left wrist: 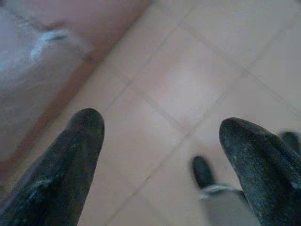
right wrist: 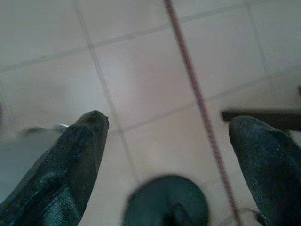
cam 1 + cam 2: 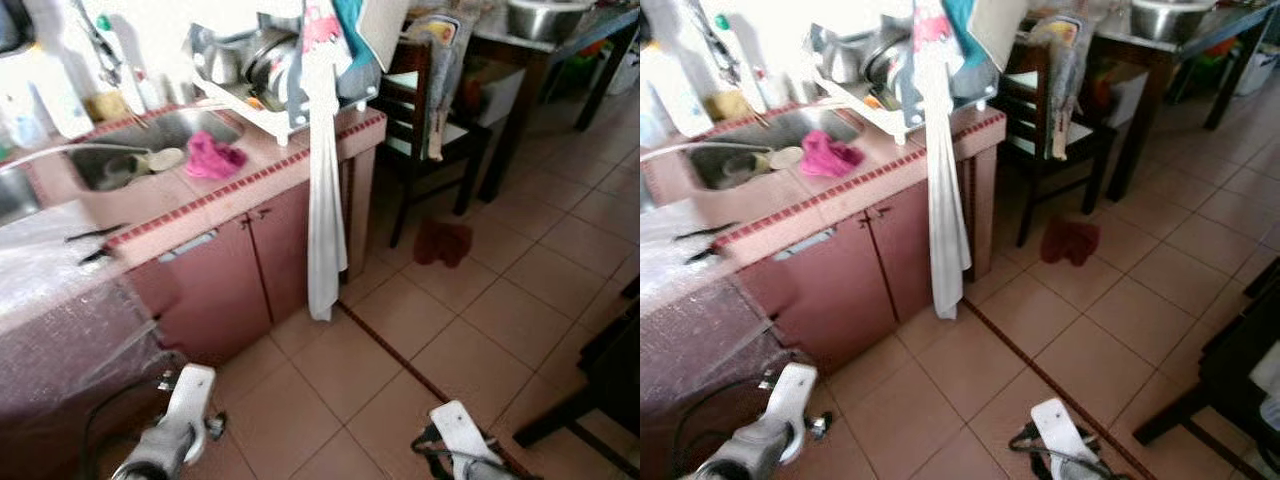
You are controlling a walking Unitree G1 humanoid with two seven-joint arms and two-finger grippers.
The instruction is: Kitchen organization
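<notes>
- Your left gripper (image 1: 160, 141) hangs low over the tiled floor (image 3: 480, 330), jaws wide open, nothing between them; the wrist view shows the cabinet base just beside it.
- Your right gripper (image 2: 169, 136) also hangs over the floor, jaws spread apart and empty; a dark red grout line (image 2: 197, 99) runs under it.
- Both silver arms sit at the lower edge of the head views, left arm (image 3: 180, 425) near the cabinet, right arm (image 3: 460, 440) out over the tiles.
- Bench (image 3: 270, 165) is pink-tiled with a red trim, ahead and to your left; maroon cabinet doors (image 3: 240, 265) below it.
- Steel sink (image 3: 150, 140) set into the bench; a magenta cloth (image 3: 213, 157) lies on the bench top just beside the sink.
- Dish rack (image 3: 270, 65) with metal pots stands at the bench's far right end.
- A long white towel (image 3: 325, 210) hangs from the rack end down past the cabinet, stopping short of the floor.
- Bottles (image 3: 45, 90) stand behind the sink, blown out by light, labels unreadable.
- Dark wooden chair (image 3: 425, 120) stands just beyond the bench end; a dark red rag (image 3: 443, 241) lies on the floor near its legs.
- A steel bowl (image 3: 545, 18) sits on a dark table (image 3: 535, 60) further right.
</notes>
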